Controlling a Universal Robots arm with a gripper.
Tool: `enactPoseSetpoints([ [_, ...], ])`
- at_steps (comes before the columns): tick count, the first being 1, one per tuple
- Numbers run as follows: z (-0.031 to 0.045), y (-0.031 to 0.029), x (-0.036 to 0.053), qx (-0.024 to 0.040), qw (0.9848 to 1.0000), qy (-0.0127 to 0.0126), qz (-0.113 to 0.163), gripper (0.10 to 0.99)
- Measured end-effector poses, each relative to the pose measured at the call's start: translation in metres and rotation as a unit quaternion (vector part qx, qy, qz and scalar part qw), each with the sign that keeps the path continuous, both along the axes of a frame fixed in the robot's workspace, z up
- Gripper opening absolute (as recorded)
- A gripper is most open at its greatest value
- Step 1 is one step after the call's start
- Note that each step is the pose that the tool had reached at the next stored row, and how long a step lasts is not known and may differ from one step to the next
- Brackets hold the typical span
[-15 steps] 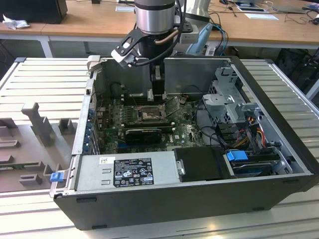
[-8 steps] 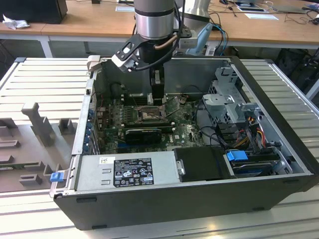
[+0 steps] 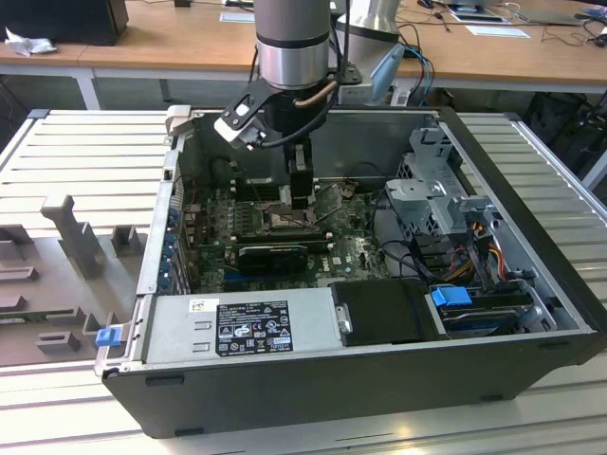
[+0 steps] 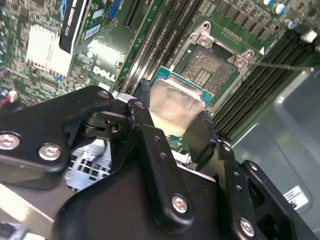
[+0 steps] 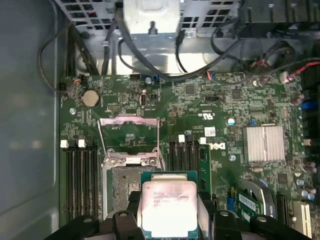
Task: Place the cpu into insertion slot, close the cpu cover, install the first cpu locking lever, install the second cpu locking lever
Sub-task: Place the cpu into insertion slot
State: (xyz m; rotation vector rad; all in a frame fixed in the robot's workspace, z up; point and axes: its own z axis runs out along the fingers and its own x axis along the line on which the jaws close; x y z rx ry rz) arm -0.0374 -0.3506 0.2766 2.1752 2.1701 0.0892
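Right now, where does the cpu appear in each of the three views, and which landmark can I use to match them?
Exterior view: too small to tell; the end effector hangs over the green board.
Second wrist view: the cpu is clamped between the black fingers, before the insertion slot.
First wrist view: the cpu, silvery face showing, overlaps the insertion slot's edge.
Shared landmark: the open insertion slot beside the long memory slots.
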Motion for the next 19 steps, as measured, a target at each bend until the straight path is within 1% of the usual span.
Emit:
enactPoseSetpoints([
  [1,-0.0003,0.0,-0.0001,-0.0001,1.0,0.0001,0.005,0.529],
  [4,-0.0024,0.0001,-0.0005,0.0,1.0,0.0,0.006,0.529],
  [5,-0.0055,0.0002,-0.0009,-0.0001,1.0,0.0001,0.008,0.529],
  [8,-0.0102,0.0002,-0.0011,0.0003,0.9999,0.0001,0.011,0.529],
  [10,-0.0146,0.0016,-0.0013,0.0005,0.9999,0.0001,0.011,0.529],
  [12,-0.0204,0.0101,-0.0014,0.0005,0.9999,0.0001,0.011,0.529],
  [13,-0.0225,0.0134,-0.0016,0.0005,0.9999,0.0001,0.011,0.529],
  [16,-0.0278,0.0181,-0.0029,0.0005,0.9999,0.0001,0.011,0.529],
  [18,-0.0348,0.0213,-0.006,0.0005,0.9999,0.0001,0.011,0.529],
  [19,-0.0368,0.0221,-0.007,0.0005,0.9999,0.0001,0.011,0.529],
])
